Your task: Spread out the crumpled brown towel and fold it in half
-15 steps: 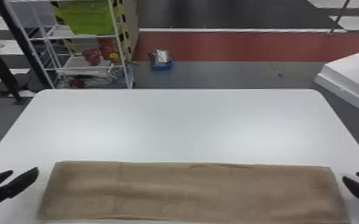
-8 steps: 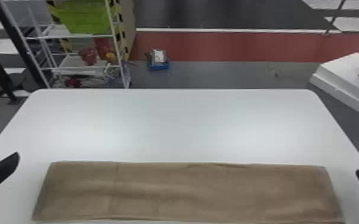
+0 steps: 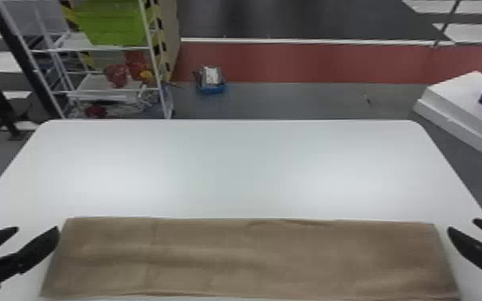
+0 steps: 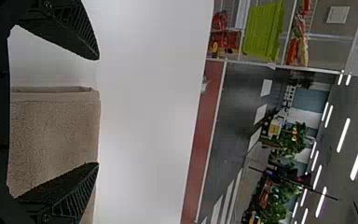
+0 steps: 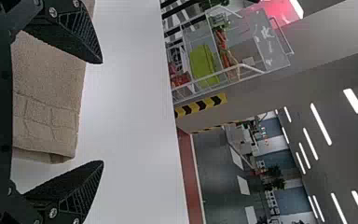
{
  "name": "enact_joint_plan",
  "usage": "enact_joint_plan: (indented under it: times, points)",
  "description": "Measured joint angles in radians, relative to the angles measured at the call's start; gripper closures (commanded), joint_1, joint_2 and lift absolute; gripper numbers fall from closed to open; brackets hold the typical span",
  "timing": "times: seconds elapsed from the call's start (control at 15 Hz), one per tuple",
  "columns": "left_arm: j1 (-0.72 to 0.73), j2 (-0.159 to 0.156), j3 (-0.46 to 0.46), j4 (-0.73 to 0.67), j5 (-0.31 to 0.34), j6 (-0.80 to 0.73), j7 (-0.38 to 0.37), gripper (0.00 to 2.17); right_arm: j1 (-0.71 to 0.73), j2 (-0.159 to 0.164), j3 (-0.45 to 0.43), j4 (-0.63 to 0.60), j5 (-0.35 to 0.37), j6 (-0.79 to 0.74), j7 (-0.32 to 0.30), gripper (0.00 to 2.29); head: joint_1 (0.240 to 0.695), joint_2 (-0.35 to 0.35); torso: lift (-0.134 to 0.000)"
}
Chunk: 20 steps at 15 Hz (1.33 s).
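Note:
The brown towel [image 3: 252, 258] lies as a long flat strip across the near part of the white table, with faint creases. My left gripper [image 3: 38, 228] stands open at its left end, and my right gripper [image 3: 460, 224] stands open just off its right end. In the left wrist view, the towel's end [image 4: 53, 135] appears between the spread fingers of my left gripper [image 4: 99, 111]. In the right wrist view, the towel [image 5: 49, 102] extends behind the upper finger of my right gripper [image 5: 103, 112], which holds nothing.
The white table [image 3: 236, 168] stretches beyond the towel. Behind it on the left stands a wire shelf [image 3: 104, 90] with a green bin [image 3: 112, 22]. A blue box [image 3: 211, 82] is on the floor, and a white block [image 3: 468, 104] stands beyond the table's right side.
Over the last half second both grippers have come further into the head view, inward toward the towel's ends. They had drawn outward before that. The towel keeps its flat strip shape.

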Motion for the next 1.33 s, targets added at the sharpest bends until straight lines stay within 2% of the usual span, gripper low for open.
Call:
enact_joint_plan:
  times: [0.2,0.33,0.53,0.73,1.33]
  points:
    - [0.0,0.0,-0.015,0.049,-0.023,0.007,0.002,0.09,-0.007,-0.003,0.026,-0.018,0.078,0.048,0.001,0.13,0.695,0.024,-0.124]
    - [-0.004,0.0,-0.027,0.089,-0.024,0.004,0.02,0.09,-0.017,-0.024,0.051,-0.041,0.156,0.107,0.008,0.13,0.695,0.024,-0.124]
    - [-0.005,0.0,-0.036,0.117,-0.025,-0.009,0.027,0.09,-0.016,-0.048,0.06,-0.067,0.224,0.15,0.019,0.14,0.695,0.012,-0.124]
    - [-0.003,0.0,-0.038,0.122,-0.025,-0.02,0.023,0.09,-0.013,-0.062,0.055,-0.069,0.248,0.163,0.029,0.15,0.695,-0.005,-0.124]
    - [0.019,0.0,-0.044,0.125,-0.024,-0.057,0.014,0.09,-0.013,-0.065,0.013,-0.055,0.273,0.17,0.03,0.17,0.695,-0.049,-0.124]
